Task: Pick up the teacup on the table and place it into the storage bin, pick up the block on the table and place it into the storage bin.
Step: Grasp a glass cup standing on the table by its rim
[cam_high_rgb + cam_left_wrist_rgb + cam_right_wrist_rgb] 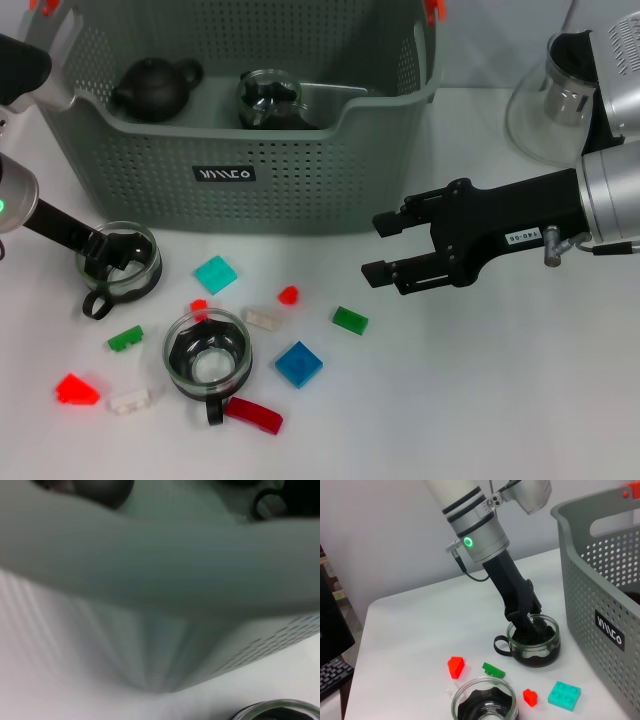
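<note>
Resting on the white desk (480,400), the grey-green perforated storage bin (240,150) occupies the far centre, its black label facing the robot and orange clips at its handles. Contents of the bin: one dark teapot (153,88) and one glass cup (270,100) with a dark insert. Left pincer (112,255): reaching down into a glass teacup (120,265) that stands on the desk just in front of the bin's left corner; in the right wrist view its black fingers (530,622) sit inside the cup (534,640), one against the rim, but whether they are closed on the glass cannot be told. The left wrist view shows mainly the bin wall (165,580) close up. Second glass teacup (207,352): on the desk nearer the robot, upright, black handle toward the robot, untouched. Right pincer (385,247): hovering over the desk in front of the bin's right side, jaws parted and holding nothing. Loose blocks scattered on the desk around the cups: a teal block (215,274), a blue block (298,364), a green block (350,320), a second green block (125,339), a small red block (288,294), a red block (76,389), a curved dark red piece (253,413), and two white blocks (262,318) (130,401). A clear glass teapot (545,105) stands at the far right, beside the bin.
</note>
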{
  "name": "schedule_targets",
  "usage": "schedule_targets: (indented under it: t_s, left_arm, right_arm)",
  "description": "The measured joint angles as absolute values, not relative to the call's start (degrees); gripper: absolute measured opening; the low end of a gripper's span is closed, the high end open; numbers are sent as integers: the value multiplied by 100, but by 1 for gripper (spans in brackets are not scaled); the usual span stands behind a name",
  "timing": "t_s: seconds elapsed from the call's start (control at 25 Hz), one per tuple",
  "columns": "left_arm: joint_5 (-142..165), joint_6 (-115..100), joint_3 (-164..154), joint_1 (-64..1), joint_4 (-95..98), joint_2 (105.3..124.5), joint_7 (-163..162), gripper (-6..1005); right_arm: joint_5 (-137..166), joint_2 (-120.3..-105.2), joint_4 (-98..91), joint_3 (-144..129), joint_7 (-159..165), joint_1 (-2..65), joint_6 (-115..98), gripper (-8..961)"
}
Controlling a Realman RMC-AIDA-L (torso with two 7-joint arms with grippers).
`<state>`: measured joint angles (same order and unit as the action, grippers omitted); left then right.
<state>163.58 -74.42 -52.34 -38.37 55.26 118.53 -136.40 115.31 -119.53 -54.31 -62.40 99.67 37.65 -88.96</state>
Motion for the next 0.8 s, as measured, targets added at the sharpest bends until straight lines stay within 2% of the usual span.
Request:
schedule_targets:
  t_s: [0.08,0.52,0.64,0.8]
  left_arm:
    - [16355,-7442,-5209,-3868,5457,11853,-13641,731]
    - [16356,-7417,-5184,-3930,5258,11830,-13638,284]
    - [16357,-7406,-5186,-3930,5247,11830,-13639,55]
    - [16357,-7369,-5186,-3929,5245,11830,-13640,51]
  right_arm:
    - [11531,-11953,-5432,-6233,9967,3768,-8896,704]
    - [11523,-11953,-5468,-6231,9966,3779,-8918,704]
    - [11518,-11956,-5474,-6231,9966,3783,-8921,704]
    - [11518,-11961,-5481,-6231,9967,3786,-8929,703]
